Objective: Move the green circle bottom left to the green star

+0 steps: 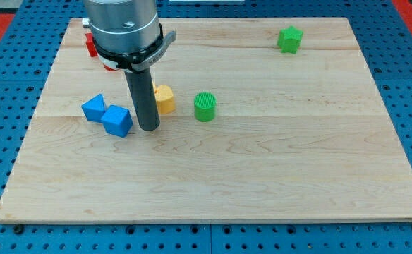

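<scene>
The green circle point(204, 106) is a short green cylinder standing near the board's middle, a little left of centre. The green star point(289, 39) lies far off at the view's top right. My tip point(149, 128) rests on the board to the left of the green circle, with a gap between them. The tip sits just below and left of a yellow block point(165, 99) and just right of a blue cube point(117, 121).
A second blue block point(93, 108) lies left of the blue cube. A red block point(91, 44) shows at the top left, mostly hidden behind the arm's body point(123, 28). The wooden board point(262, 176) ends on a blue pegboard.
</scene>
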Action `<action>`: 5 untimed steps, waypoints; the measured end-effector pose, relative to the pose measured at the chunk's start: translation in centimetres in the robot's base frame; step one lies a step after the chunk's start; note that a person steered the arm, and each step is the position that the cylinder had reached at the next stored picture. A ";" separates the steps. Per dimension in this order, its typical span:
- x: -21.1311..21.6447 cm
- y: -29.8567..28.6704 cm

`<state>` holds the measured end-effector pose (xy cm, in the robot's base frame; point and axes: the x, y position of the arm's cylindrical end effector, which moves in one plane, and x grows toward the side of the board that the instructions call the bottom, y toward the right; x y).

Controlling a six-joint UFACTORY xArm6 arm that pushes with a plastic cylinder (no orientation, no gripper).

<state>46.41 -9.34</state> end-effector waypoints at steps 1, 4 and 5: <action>-0.1 -0.1; -2.6 2.6; -4.5 5.3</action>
<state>41.89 -4.05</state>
